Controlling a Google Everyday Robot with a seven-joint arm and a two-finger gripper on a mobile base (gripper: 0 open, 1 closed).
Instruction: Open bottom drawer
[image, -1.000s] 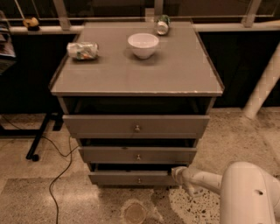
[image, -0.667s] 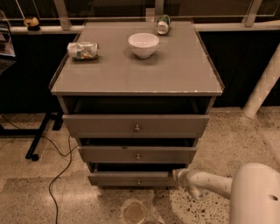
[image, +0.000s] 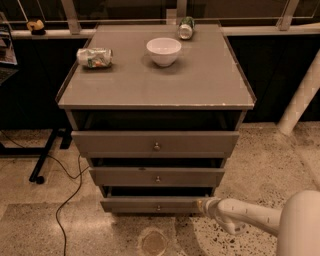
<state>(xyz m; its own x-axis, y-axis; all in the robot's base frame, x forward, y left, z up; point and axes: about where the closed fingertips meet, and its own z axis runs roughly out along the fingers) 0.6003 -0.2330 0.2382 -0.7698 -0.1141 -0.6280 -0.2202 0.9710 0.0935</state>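
- Bottom drawer (image: 145, 204) sat lowest in the cabinet (image: 155, 106), just above the floor, with its knob (image: 158, 207) at the centre of the front.
- Gripper (image: 201, 205) was down low at the right end of that front, touching it or just beside it. The arm (image: 250, 216) reached in from the lower right.
- The gripper was shut; couldn't tell whether it was clamped on anything thin.
- It was off to the right of the knob, not on it.
- A dark gap showed above the bottom front, same as above the middle drawer (image: 156, 176) and top drawer (image: 155, 142). Possibly out a crack, but from this angle that could just have been how the cabinet is built. No drawer interior was visible.
- Judgement: the approach was done and the gripper was at the front's right edge. The pull was barely begun at best.
- Left to do: get purchase on the edge or knob, then draw the front straight out toward the robot until the inside shows.
- Bowl (image: 163, 50) and can (image: 94, 57) on top weren't in play.
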